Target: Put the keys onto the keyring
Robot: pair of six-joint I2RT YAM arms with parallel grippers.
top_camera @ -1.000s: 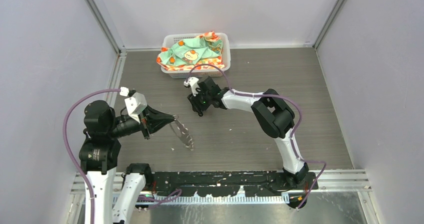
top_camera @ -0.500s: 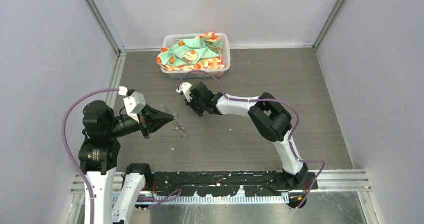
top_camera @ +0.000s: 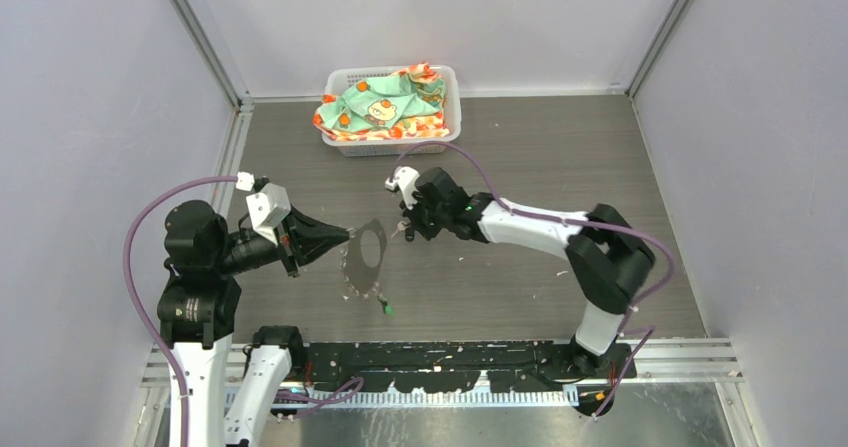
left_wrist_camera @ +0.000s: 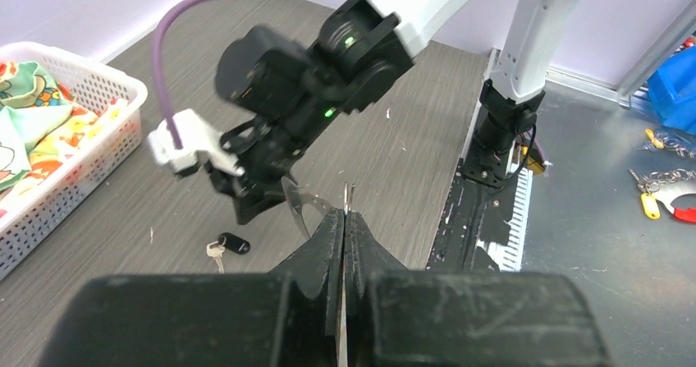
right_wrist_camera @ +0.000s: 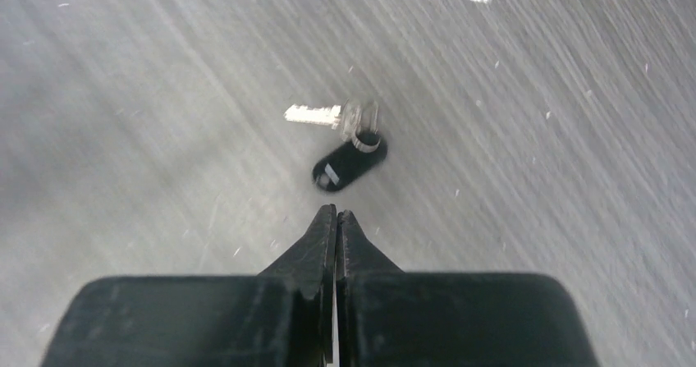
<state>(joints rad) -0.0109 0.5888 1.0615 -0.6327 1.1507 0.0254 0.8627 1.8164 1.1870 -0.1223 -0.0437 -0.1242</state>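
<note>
White basket [top_camera: 392, 145], cloth [top_camera: 385, 105] inside, beyond black-tagged key [right_wrist_camera: 349, 163]

- keyring [top_camera: 356, 279] — silver-grey, toothed edge
- green-headed key [top_camera: 387, 309]; silver key [right_wrist_camera: 349, 162], black tag
- basket [top_camera: 345, 147] — white lattice
- cloth [top_camera: 385, 102]: mint, orange print
- table [top_camera: 520, 277]: grey wood grain

Looking around, I find nothing I can actually read: the small white patch on the black tag [right_wrist_camera: 348, 162] is too blurred, and the printed cloth [top_camera: 385, 102] in the basket [top_camera: 395, 145] shows only cartoon figures.
</note>
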